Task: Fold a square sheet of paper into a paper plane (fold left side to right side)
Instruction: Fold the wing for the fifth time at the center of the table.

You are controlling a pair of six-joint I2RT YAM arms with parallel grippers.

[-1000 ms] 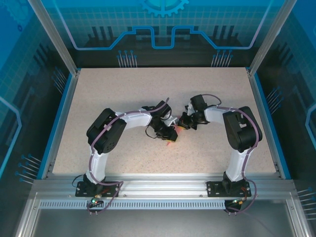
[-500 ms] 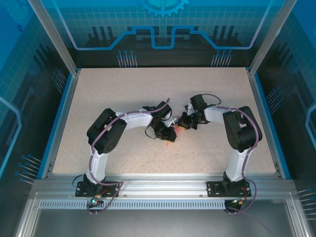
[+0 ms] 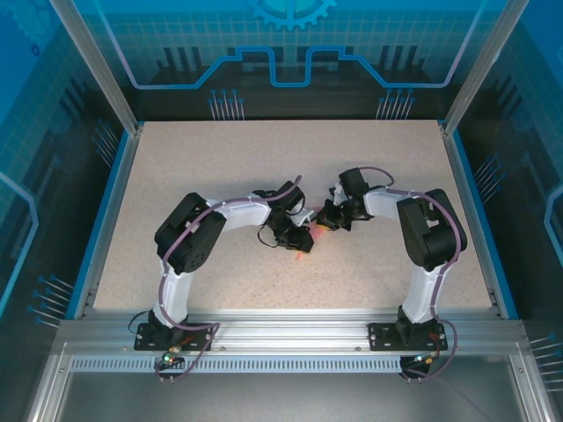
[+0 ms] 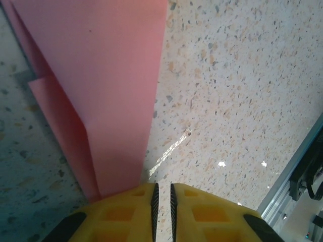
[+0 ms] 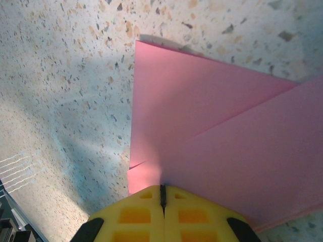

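Barely any change over last second: left hand (image 3: 302,239) drawn slightly away from near edge of table (image 3: 264,158), less pink shown beyond it; right hand (image 3: 327,220) unmoved. Pink paper sheet (image 5: 212,131), already folded into overlapping layers, laid flat at middle of table between both hands. Left hand nearly closed, thin slit left, narrow paper end tucked under one finger. Right hand fully closed at layered edge; pinch or mere press cannot be told. Crease judged being pressed; plane not yet finished.

The folded paper (image 4: 101,75) lies flat mid-way on the table (image 3: 264,158), between left gripper (image 4: 162,189) and right gripper (image 5: 162,190).
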